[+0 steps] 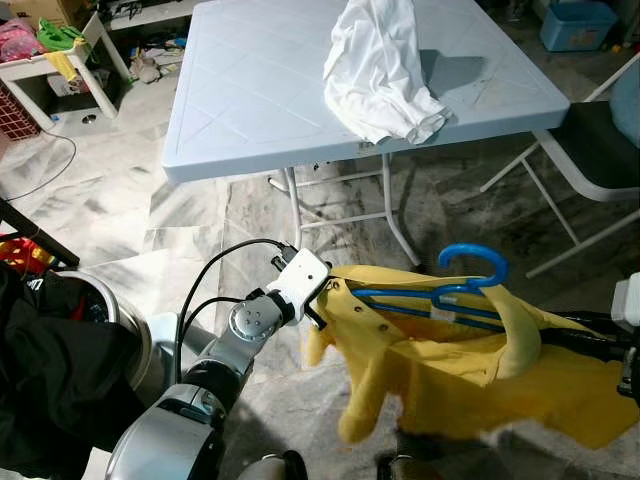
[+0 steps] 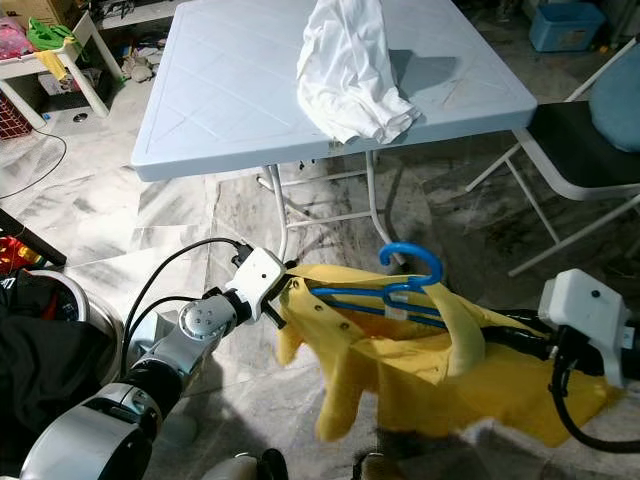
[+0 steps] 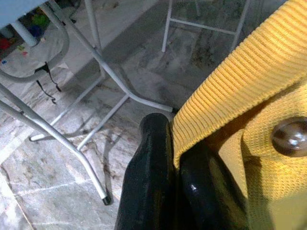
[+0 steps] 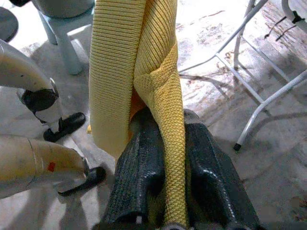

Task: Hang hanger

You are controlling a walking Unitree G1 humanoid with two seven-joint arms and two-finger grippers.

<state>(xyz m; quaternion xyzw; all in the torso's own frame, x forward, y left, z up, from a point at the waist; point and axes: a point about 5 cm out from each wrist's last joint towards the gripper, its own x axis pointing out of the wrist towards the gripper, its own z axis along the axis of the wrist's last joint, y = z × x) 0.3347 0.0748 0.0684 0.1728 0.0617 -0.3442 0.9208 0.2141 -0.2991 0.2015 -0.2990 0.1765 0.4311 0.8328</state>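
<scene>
Presently catalogued, taking the folding table as landmark:

- Yellow shirt: held in the air over the marble floor, in front of the table, stretched between both arms.
- Blue hanger: lying inside the shirt's neck opening, hook up.
- Left gripper: clenched on the shirt's collar edge beside a button.
- Right gripper: clamped on a fold of the shirt's ribbed fabric.
- White cloth: heaped on the table's near right part.
- Folding chair: right of the table.
</scene>
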